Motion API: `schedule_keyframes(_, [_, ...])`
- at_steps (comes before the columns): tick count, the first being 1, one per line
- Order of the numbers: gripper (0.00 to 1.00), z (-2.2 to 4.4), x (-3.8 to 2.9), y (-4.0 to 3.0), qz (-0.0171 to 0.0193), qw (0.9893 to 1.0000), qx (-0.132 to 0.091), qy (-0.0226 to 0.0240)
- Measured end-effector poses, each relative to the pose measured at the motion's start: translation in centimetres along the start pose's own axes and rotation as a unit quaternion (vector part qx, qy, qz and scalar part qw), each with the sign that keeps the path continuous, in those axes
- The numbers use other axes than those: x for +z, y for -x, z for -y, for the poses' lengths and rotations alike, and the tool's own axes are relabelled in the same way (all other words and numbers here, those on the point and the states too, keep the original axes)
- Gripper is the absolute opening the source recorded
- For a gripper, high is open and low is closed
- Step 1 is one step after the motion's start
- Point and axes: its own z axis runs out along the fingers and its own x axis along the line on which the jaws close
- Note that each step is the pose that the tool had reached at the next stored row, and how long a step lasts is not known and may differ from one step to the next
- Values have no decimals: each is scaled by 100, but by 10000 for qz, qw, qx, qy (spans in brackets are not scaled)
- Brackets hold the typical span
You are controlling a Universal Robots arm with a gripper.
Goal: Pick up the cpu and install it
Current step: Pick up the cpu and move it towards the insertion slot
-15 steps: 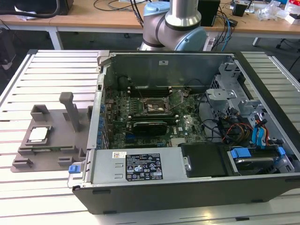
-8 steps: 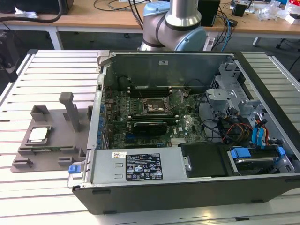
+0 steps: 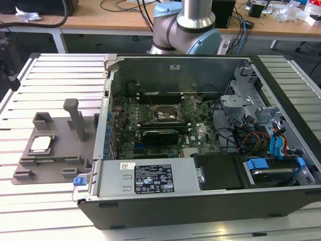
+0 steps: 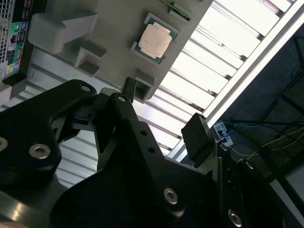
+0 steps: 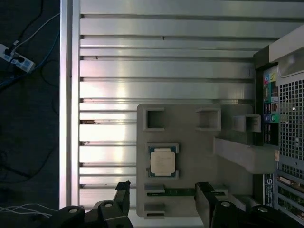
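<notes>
In the first wrist view the end effector point(image 5: 163, 187) hangs over the table with its dark fingers point(image 5: 122, 197) spread wide and nothing between them. It is clear of everything below. Past the fingertips lies the cpu point(image 5: 161, 161), metal plate up, flat in a square pocket of the grey fixture point(image 5: 199, 147). A narrow green strip lies just beside the pocket. The fixture rests on the slatted table point(image 5: 166, 66), against the case point(image 3: 200, 201).

In the exterior view the case lies open on its side, with the fixture and its upright post point(image 3: 75, 113) at the exterior view's left. Inside the case, the socket point(image 3: 165, 114) sits on the board with its frame raised, well apart from the cpu. Beyond the case stands the arm point(image 3: 193, 22), and behind it a wooden desk point(image 3: 100, 17).
</notes>
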Motion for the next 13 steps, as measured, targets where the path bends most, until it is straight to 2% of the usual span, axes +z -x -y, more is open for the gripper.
schedule_keyframes(3, [66,1,42,-1,0,10000,0,0])
schedule_keyframes(13, [66,1,122,-3,0,10000,0,0])
